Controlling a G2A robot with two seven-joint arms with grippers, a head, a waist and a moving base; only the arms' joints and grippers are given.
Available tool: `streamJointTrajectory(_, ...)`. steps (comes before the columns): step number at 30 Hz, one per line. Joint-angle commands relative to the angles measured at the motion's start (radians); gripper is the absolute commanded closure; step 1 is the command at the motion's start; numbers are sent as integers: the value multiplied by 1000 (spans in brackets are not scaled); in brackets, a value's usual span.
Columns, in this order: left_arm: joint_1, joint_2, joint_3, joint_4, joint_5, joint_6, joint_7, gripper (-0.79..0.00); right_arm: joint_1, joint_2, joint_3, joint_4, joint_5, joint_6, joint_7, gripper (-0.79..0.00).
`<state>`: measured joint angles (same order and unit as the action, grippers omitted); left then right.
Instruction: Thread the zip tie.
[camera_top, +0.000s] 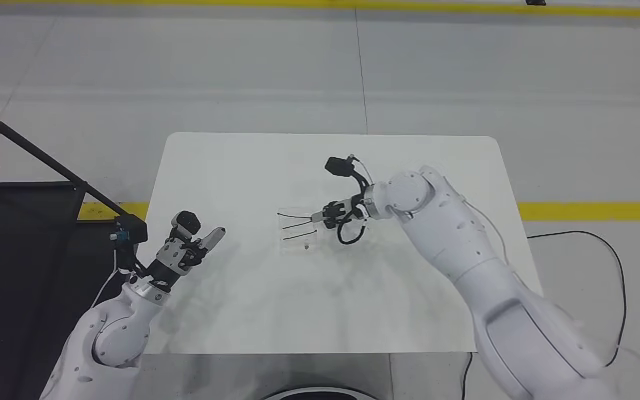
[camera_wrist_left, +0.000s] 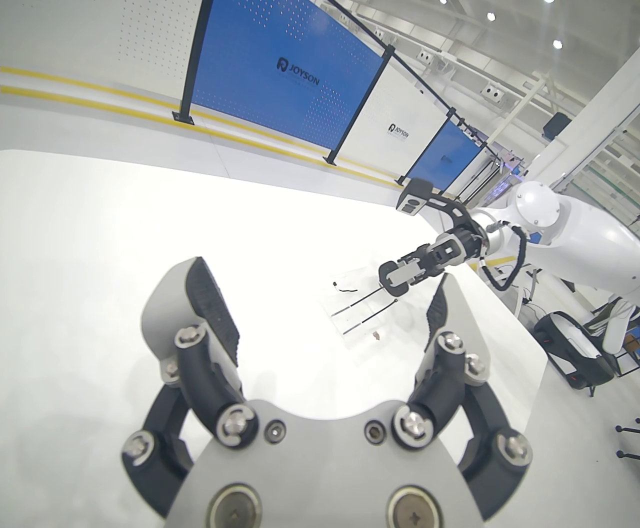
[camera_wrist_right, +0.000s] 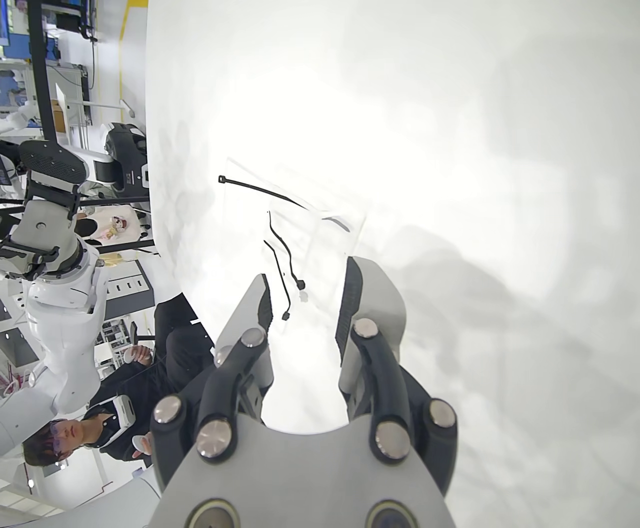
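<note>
Working outward from the right gripper, fingers moderately parted and empty at top-view centre: nearest zip tie just ahead, head toward the fingertips, long axis running straight away across the clear tray. Expect a short advance. Well apart at lower left: left gripper, spread wide, empty.

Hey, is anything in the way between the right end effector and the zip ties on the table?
Nothing visible. The open right end effector is close to the zip ties, which lie loose on a clear sheet on the table, with no other thing between them.
</note>
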<state>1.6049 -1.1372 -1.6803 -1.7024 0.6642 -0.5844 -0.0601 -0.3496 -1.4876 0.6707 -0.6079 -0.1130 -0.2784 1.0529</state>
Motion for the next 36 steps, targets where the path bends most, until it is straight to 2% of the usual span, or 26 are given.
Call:
streamJointTrajectory(1,0,0,0,0,0,0,0,-785,4,-5,-3,11,2,-4,1,-317)
streamJointTrajectory(4,0,0,0,0,0,0,0,-785,11,-14,-7,28,3,-12,5,-302)
streamJointTrajectory(7,0,0,0,0,0,0,0,-785,17,-21,-10,44,6,-20,8,-246)
streamJointTrajectory(19,0,0,0,0,0,0,0,-785,30,-43,-12,89,8,-48,16,-219)
streamJointTrajectory(24,0,0,0,0,0,0,0,-785,34,-49,-10,103,9,-57,20,-132)
streamJointTrajectory(25,0,0,0,0,0,0,0,-785,35,-50,-10,105,8,-60,21,-77)
streamJointTrajectory(30,0,0,0,0,0,0,0,-785,38,-55,-8,115,6,-68,22,-65)
streamJointTrajectory(33,0,0,0,0,0,0,0,-785,40,-58,-6,120,5,-71,24,-3)
streamJointTrajectory(36,0,0,0,0,0,0,0,-785,42,-58,0,123,8,-79,24,0)
